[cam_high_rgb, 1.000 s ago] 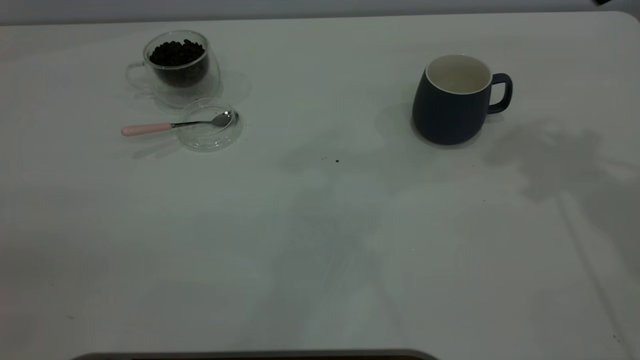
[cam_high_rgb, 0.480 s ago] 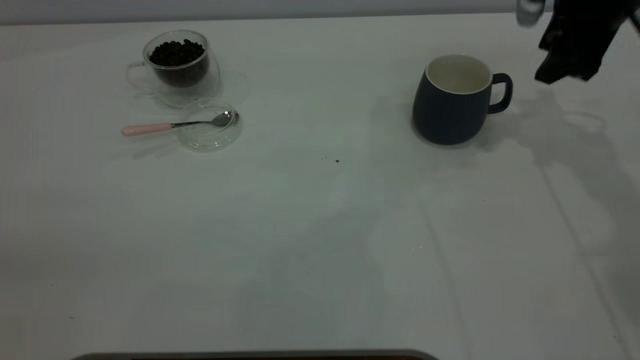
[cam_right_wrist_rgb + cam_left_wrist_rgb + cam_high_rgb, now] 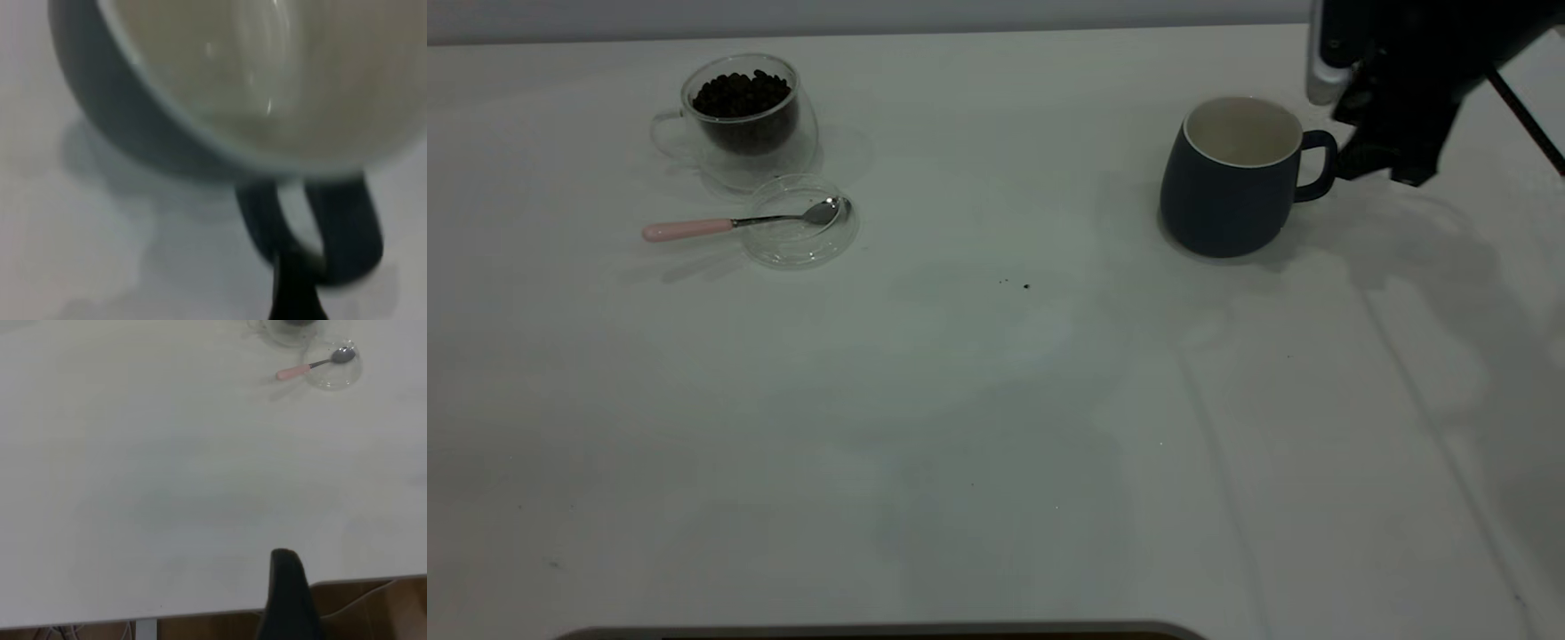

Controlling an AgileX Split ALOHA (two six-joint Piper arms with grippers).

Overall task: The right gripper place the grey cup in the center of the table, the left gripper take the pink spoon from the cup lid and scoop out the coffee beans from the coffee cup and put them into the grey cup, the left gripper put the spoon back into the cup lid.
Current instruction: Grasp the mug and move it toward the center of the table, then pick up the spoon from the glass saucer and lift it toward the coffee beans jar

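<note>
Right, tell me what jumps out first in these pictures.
The dark grey cup stands empty at the table's far right, with the right gripper hanging close by its handle. Far left, a glass coffee cup full of beans sits behind a clear cup lid holding the pink spoon.

The middle and near part of the table (image 3: 996,427) lie bare, offering wide passage from either side. At the far left, the glass cup (image 3: 740,116) of beans, the lid (image 3: 799,233) touching its base, and the spoon (image 3: 734,221) with its handle pointing outward form one tight cluster. At the far right stands the grey cup (image 3: 1232,178), well apart from that cluster, with the right gripper (image 3: 1392,147) crowding the space just beside its handle.
</note>
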